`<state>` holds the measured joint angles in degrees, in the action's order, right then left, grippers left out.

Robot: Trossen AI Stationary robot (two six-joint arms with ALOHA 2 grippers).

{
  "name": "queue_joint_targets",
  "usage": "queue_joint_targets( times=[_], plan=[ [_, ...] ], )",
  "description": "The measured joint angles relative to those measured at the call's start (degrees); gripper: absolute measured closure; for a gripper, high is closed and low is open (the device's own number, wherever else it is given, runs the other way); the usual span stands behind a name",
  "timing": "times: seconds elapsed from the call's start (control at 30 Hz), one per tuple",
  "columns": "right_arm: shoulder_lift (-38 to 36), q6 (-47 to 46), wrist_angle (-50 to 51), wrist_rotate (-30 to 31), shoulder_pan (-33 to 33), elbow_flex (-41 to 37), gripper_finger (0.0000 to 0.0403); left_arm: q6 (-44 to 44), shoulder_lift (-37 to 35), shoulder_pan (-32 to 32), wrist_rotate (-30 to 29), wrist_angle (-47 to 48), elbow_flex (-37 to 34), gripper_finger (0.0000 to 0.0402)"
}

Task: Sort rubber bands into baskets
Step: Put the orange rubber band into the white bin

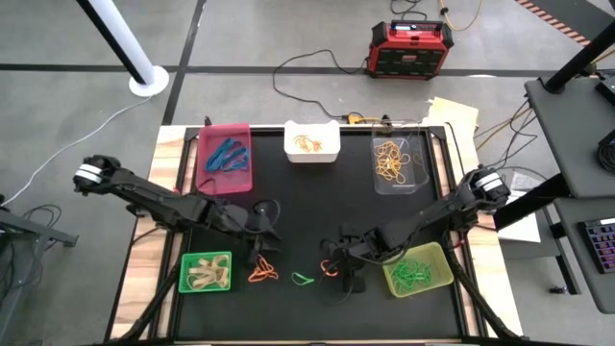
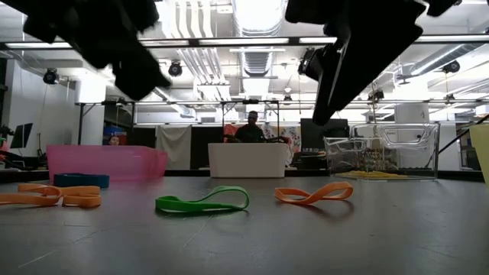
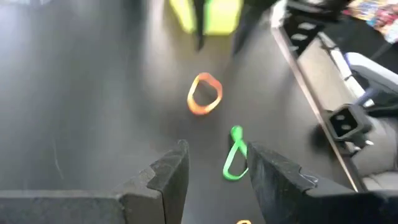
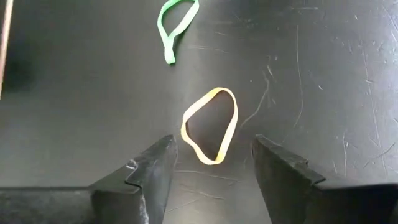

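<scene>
Four rubber bands lie flat on the black mat: an orange one (image 1: 263, 274), a green one (image 1: 303, 279), another orange one (image 1: 330, 269) and a blue one. My right gripper (image 4: 214, 146) hangs open above that second orange band (image 4: 211, 124), a finger on either side and clear of it. My left gripper (image 3: 214, 155) is open too, above the mat near the green band (image 3: 235, 155). The baskets hold sorted bands: pink (image 1: 226, 159) has blue ones, white (image 1: 311, 142) orange, clear (image 1: 399, 161) yellow, green (image 1: 208, 272) tan, yellow-green (image 1: 418, 269) green.
A red-and-black box (image 1: 410, 48) and cables lie on the floor beyond the table's far edge. Wooden strips (image 1: 173, 183) border the mat. A person (image 2: 252, 128) stands in the room behind the table. The mat's middle (image 1: 317, 207) is bare.
</scene>
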<state>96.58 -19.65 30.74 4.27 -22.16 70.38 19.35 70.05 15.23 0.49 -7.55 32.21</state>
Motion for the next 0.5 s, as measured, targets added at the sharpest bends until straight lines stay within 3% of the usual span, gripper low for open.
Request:
queue_joint_targets(
  times=[0.23,0.33,0.5],
  plan=[
    [1.06,2.26,-5.84,3.42,0.24,-0.39,0.0186,-16.17,-6.56,-0.07,-0.3,-0.22,-0.07,0.0256],
    [0.56,4.37,-8.45,3.56,0.64,-0.4,0.0186,-18.98,-7.74,-0.14,-3.35,-0.62,-0.36,0.0256],
    [-1.04,9.12,-9.55,4.31,0.53,-0.75,0.0186,-19.99,-7.63,-0.23,-5.09,-14.24,-0.9,0.0256]
  ],
)
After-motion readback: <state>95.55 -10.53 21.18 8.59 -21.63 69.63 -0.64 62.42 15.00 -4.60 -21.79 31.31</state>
